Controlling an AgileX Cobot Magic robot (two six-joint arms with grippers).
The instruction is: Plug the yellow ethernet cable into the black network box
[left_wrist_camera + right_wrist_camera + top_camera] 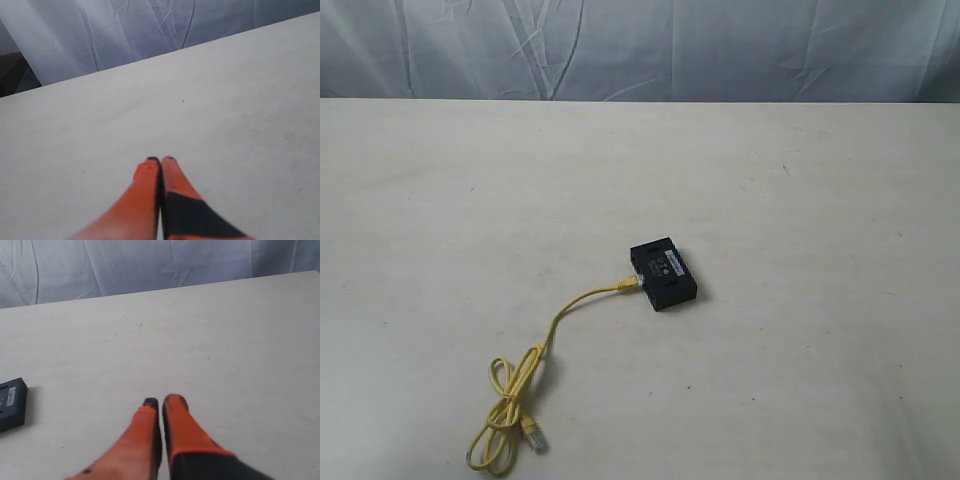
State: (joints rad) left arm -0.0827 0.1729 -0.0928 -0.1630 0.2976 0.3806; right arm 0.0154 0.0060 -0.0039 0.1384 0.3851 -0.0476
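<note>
**A:** How are the two arms posed?

**B:** Each wrist view looks along its gripper, low over the pale desk [225, 100], toward the wrinkled cloth [125, 30] at the far edge. The left gripper [160, 160] is clenched, orange fingers [145, 200] pressed together, grasping nothing. The right gripper [160, 402] is likewise clenched and empty, well apart from the black network box [11, 404].

**A:** Where are the task's things?

**B:** The box [663, 272] lies flat near the desk's middle. One plug [628, 285] of the yellow ethernet cable [510, 405] meets the box's left face; whether it is seated cannot be told. The cord runs near-left into loose loops by the near edge, with the other plug [534, 437] lying free beside them.

**A:** Room to move?

**B:** Bare desk spreads wide right, left and far of the box.
</note>
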